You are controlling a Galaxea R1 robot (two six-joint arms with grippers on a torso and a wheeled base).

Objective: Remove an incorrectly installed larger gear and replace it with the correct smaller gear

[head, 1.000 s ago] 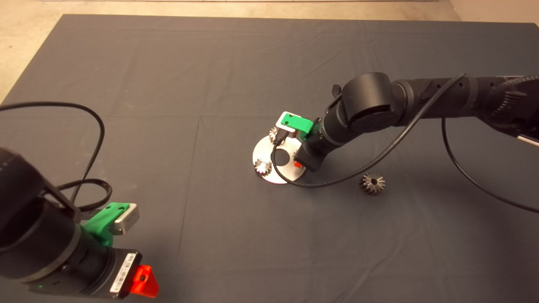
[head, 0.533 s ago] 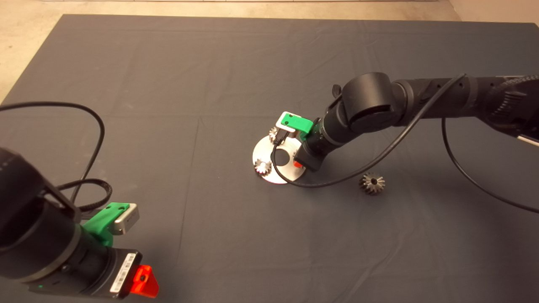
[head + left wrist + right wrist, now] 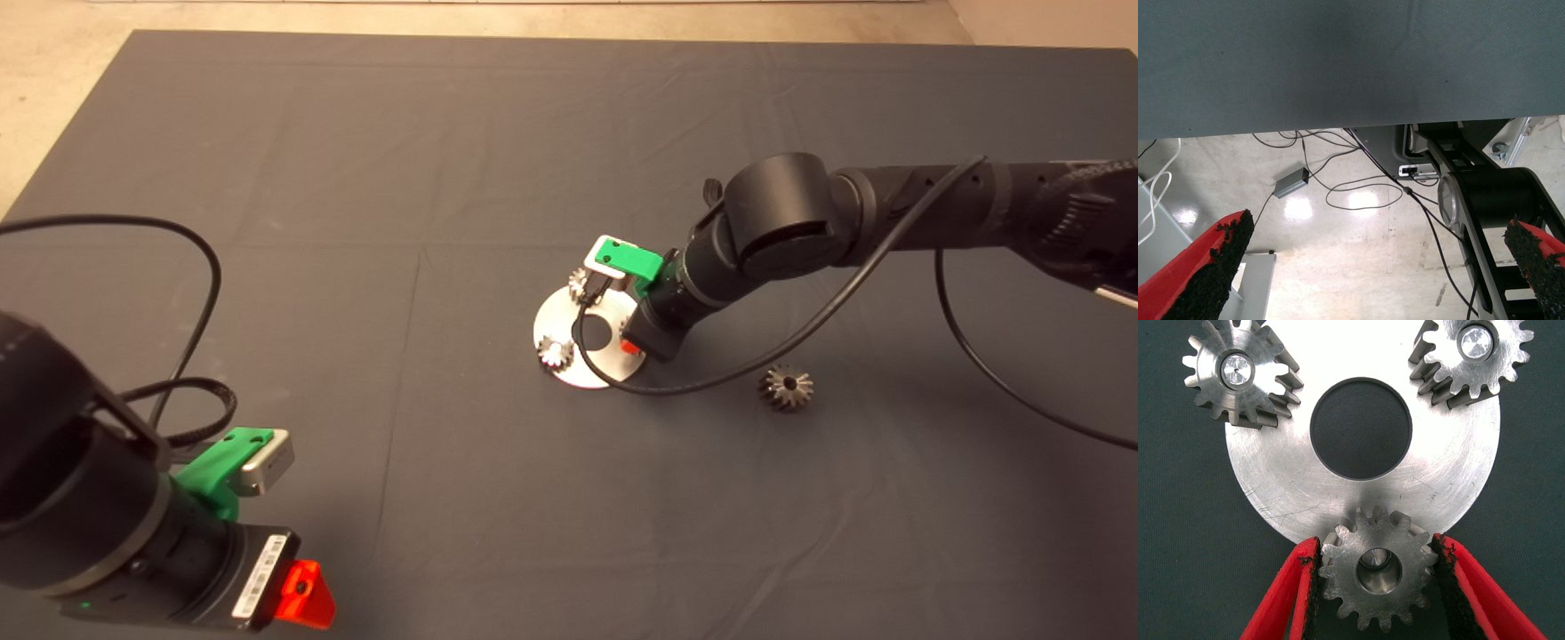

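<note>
While the left claw (image 3: 298, 600) waits at the lower left edge of the head view, its red fingers (image 3: 1205, 273) are spread wide with nothing between them; its wrist view shows only the mat's edge, a pale floor with loose cables and part of the robot's own frame. The right claw (image 3: 1371, 577) is down over a round silvery plate (image 3: 582, 351) that lies on the dark mat (image 3: 356, 178) near the middle of the tabletop. In the right wrist view its two fingers (image 3: 1295, 587) clench the smaller gear (image 3: 1377, 577) between their black pads, one pad against each side of the teeth. This gear sits at the plate's rim, and a metal pin shows inside its round centre hole. The plate has a large round opening in its middle. Two lighter small gears (image 3: 1238, 373) stand on pins at other spots around the rim, well apart from each other and from the clenched gear. The larger gear (image 3: 786, 388), with its flared teeth and dark centre hole, lies alone on the mat off to the right of the plate, clear of both claws, just beyond a black cable (image 3: 800, 333) that loops down from the right arm (image 3: 889, 213).
</note>
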